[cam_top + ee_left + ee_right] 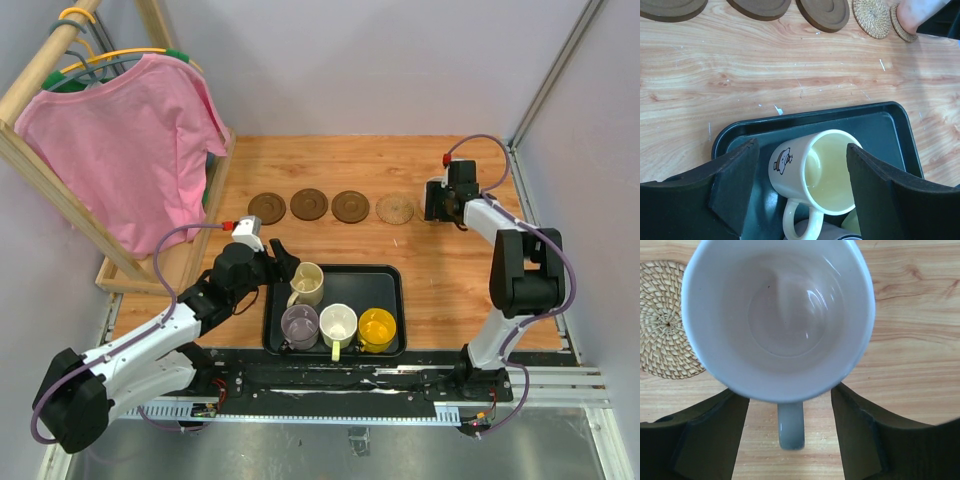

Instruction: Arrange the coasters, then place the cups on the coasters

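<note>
Three dark brown coasters (309, 204) and a tan woven coaster (395, 208) lie in a row across the table. At the row's right end, a pale pink cup (777, 315) stands on another woven coaster (902, 27). My right gripper (789, 400) is open around the cup's handle (790, 427), with a gap on each side. In the black tray (390, 278) stand a cream cup (832, 172), a grey-lilac cup (299, 325), a white cup (338, 323) and an amber cup (377, 328). My left gripper (802, 155) is open, just short of the cream cup.
A wooden rack with a pink shirt (130, 140) on a hanger stands along the table's left side. Grey walls close the back and the right. The right arm's elbow (525, 265) stands to the right of the tray.
</note>
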Action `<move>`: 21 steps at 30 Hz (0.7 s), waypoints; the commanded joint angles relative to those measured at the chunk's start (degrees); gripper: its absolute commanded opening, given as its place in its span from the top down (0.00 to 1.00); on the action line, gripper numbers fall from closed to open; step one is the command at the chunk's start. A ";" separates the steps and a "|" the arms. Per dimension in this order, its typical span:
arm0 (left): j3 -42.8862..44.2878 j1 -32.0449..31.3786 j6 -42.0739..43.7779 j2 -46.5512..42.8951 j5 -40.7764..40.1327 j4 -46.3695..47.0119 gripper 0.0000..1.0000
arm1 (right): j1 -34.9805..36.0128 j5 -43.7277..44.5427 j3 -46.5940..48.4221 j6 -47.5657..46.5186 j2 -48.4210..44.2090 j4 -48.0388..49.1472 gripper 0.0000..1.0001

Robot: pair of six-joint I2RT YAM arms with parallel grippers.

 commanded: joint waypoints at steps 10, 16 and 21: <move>2.74 -0.37 4.99 -4.94 6.84 -5.85 0.07 | -0.63 -1.18 -7.23 4.35 -13.72 -0.33 0.24; 1.49 -0.39 4.19 -4.48 11.80 -8.23 0.00 | -0.37 -1.31 -10.59 5.74 -20.99 -1.26 0.19; 0.56 -0.39 3.52 -3.98 13.33 -7.86 0.00 | 0.53 -2.58 -12.09 6.98 -26.22 -3.59 0.17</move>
